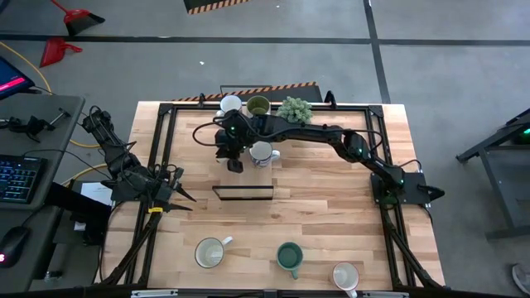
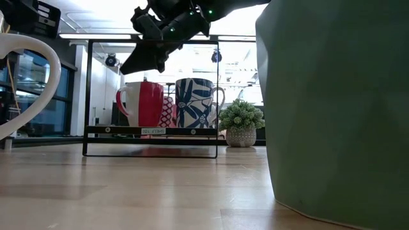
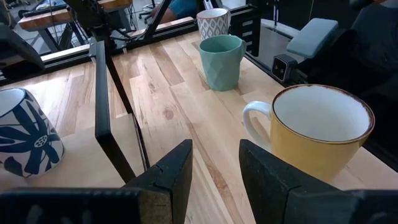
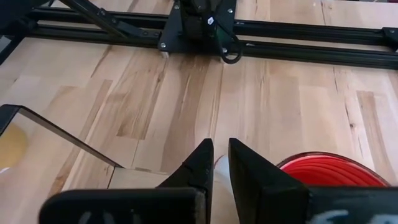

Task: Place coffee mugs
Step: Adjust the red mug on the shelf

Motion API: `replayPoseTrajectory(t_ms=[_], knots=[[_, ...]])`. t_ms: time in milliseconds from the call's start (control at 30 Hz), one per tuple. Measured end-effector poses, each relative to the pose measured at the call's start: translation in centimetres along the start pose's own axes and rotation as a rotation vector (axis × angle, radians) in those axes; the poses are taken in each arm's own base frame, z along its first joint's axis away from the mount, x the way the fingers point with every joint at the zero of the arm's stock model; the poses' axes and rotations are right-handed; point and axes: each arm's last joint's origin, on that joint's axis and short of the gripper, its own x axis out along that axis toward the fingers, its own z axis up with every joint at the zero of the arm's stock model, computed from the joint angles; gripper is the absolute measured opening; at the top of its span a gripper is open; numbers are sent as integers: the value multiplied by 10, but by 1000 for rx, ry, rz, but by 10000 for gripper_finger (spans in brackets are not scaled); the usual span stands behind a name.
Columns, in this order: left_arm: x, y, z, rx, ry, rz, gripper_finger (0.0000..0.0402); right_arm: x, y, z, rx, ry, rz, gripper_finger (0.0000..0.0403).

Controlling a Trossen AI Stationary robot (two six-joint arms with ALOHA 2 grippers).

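Right gripper (image 4: 221,146) has its fingers nearly pinched, nothing clearly in them, hanging nose-down just over the red mug (image 4: 336,171), handle side roughly under the tips. The mug's upright on the rack (image 2: 150,131). Right arm's stretched across the table; left gripper (image 1: 186,197) waits well apart.

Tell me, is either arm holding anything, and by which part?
Left gripper: nothing. Right gripper hangs at the handle of the red mug; whether it grips cannot be told.

right gripper (image 1: 235,165) over rack (image 1: 243,192) by white mug (image 1: 262,154); left gripper (image 1: 184,197) idle (table's left side).
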Motion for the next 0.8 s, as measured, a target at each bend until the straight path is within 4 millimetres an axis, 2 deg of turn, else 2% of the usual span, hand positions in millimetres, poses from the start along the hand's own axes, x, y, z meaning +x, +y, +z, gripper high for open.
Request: replayPoseTrajectory(t_ms=[233, 467, 800], knots=[[0, 0, 0, 0, 0, 0, 119, 3, 7, 1, -15, -1, 5, 28], [0, 0, 0, 0, 0, 0, 119, 10, 6, -3, -15, 10, 5, 28], [0, 0, -1, 7, 12, 1, 119, 9, 0, -4, -20, 15, -33, 28]])
